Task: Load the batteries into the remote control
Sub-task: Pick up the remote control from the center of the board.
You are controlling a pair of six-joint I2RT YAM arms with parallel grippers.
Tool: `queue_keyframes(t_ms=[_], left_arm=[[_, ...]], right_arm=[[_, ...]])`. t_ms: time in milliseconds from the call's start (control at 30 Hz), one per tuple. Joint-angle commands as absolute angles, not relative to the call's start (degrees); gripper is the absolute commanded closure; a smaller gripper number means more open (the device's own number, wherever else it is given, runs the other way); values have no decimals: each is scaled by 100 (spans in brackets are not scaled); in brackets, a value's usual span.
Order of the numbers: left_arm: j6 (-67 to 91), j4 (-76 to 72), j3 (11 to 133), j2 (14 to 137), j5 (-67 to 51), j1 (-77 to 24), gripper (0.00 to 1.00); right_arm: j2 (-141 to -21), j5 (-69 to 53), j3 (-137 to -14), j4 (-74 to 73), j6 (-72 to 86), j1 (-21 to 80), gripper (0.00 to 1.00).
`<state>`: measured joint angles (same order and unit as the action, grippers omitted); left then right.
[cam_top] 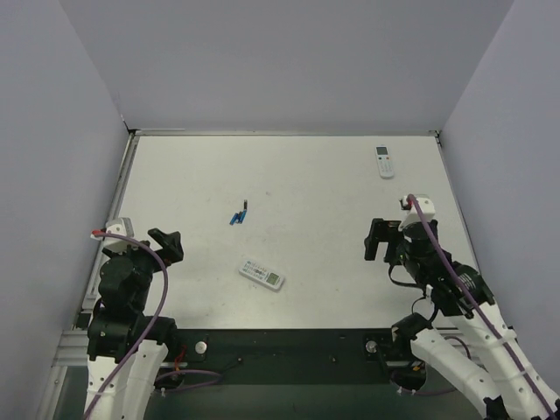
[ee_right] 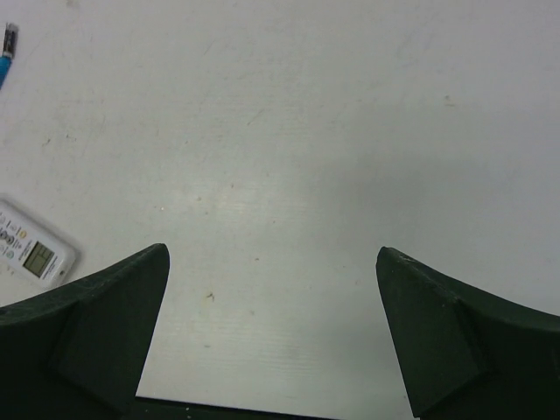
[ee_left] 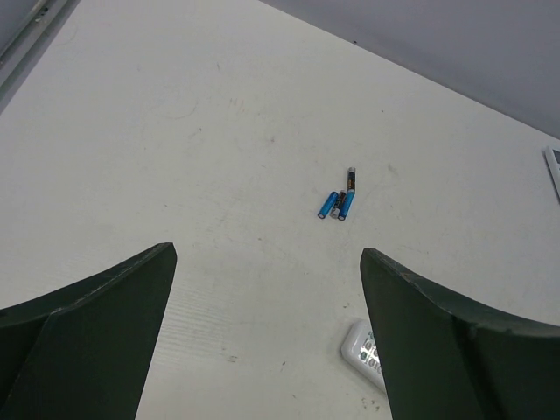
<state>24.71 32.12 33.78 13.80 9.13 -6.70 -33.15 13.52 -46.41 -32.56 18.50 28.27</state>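
Note:
The remote control (cam_top: 261, 274) lies face up near the table's front middle, its greenish display toward the right. In the right wrist view the remote control (ee_right: 31, 254) shows at the left edge; in the left wrist view only a corner of the remote control (ee_left: 360, 348) peeks out beside my right finger. The two blue batteries (cam_top: 235, 217) lie side by side farther back, ahead in the left wrist view as batteries (ee_left: 336, 206). My left gripper (cam_top: 168, 245) (ee_left: 267, 254) is open and empty, left of the remote. My right gripper (cam_top: 376, 238) (ee_right: 271, 254) is open and empty, to its right.
A darker slim cylinder (ee_left: 350, 178) lies touching the blue batteries. A second, rounder white remote (cam_top: 384, 161) rests at the back right, its edge showing as a white remote (ee_left: 554, 166) in the left wrist view. Grey walls enclose the table on three sides.

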Motion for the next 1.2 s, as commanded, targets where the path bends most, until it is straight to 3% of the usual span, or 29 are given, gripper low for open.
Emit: queue_keyframes(t_ms=[0, 533, 867, 1167], left_arm=[[2531, 3155, 3551, 1345, 984, -642, 3], [2584, 3208, 3533, 1143, 861, -668, 3], [2558, 3191, 3533, 1239, 774, -668, 3], [2531, 3164, 3516, 1336, 677, -659, 3]], right_arm=[[-4182, 352, -4851, -3419, 2091, 2953, 0], [-8137, 476, -5985, -2980, 1232, 5738, 5], [-9842, -158, -6802, -2619, 888, 6161, 12], [-10564, -387, -7058, -2347, 835, 6310, 18]])
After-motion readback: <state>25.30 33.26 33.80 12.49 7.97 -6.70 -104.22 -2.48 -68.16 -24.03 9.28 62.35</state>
